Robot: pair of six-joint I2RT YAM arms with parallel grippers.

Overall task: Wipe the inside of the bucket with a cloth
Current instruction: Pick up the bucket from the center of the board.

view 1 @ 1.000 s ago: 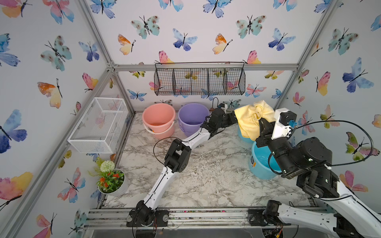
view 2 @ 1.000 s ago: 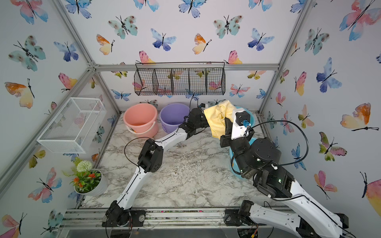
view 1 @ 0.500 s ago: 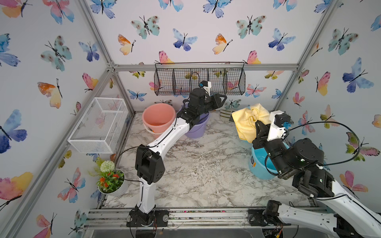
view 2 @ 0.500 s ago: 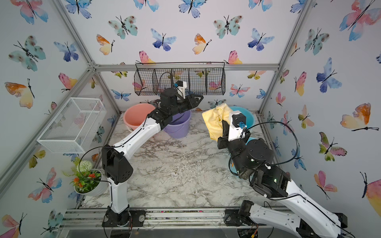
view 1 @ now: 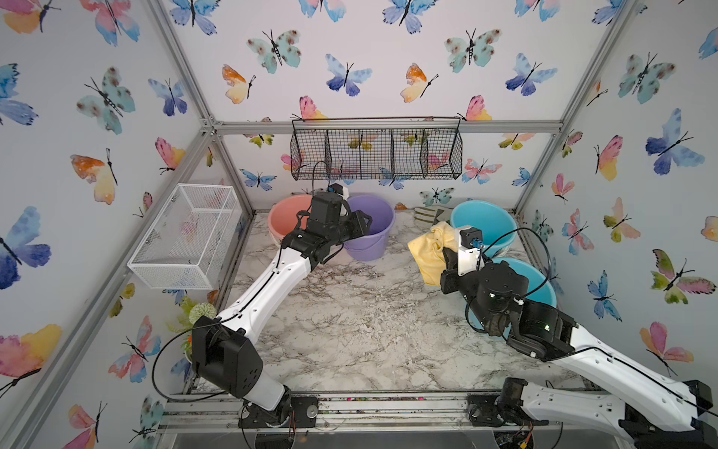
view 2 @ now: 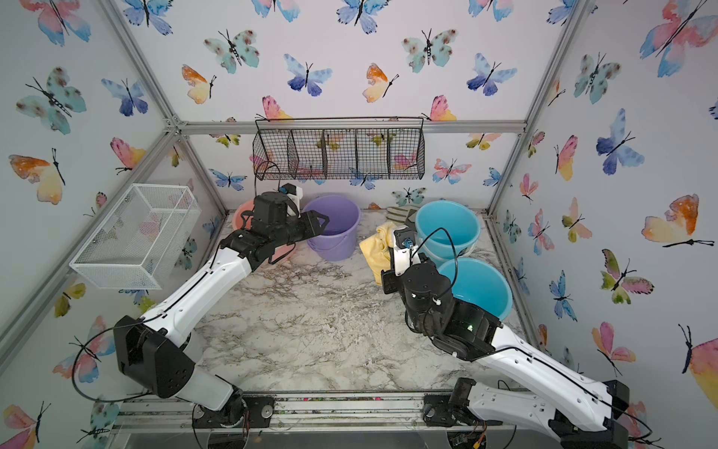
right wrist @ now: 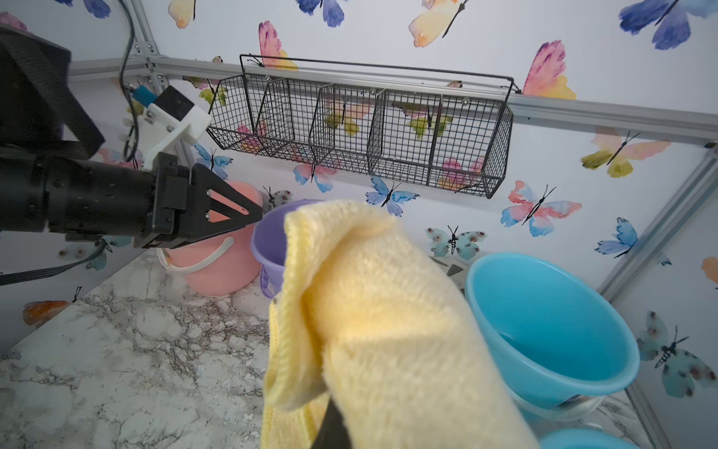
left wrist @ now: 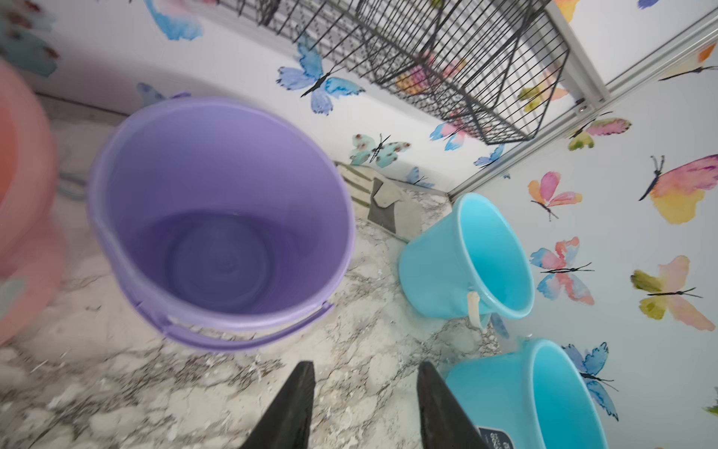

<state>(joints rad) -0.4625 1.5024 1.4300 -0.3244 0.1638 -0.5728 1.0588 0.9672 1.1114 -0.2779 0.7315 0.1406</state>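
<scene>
The pale yellow cloth (view 1: 430, 252) (view 2: 373, 248) hangs bunched above the marble table, left of two blue buckets (view 1: 485, 221) (view 1: 540, 283). My right gripper (right wrist: 333, 425) is shut on the cloth (right wrist: 380, 330), which drapes over its fingers and hides most of them. My left gripper (view 1: 366, 224) (view 2: 323, 223) is open and holds nothing. It hovers at the near left rim of the purple bucket (view 1: 379, 214) (left wrist: 221, 217). In the left wrist view its fingers (left wrist: 299, 392) stand apart over bare marble. A pink bucket (view 1: 287, 214) stands left of the purple one.
A black wire basket (view 1: 377, 155) hangs on the back wall above the buckets. On the left wall is a white wire basket (view 1: 186, 233), with a potted plant (view 1: 200, 313) below it. A grey glove (view 1: 431, 213) lies at the back between the purple and blue buckets.
My left arm swung away from the cloth, up and to the left, and now sits higher at the purple bucket. My right arm carried the cloth slightly left and down.
</scene>
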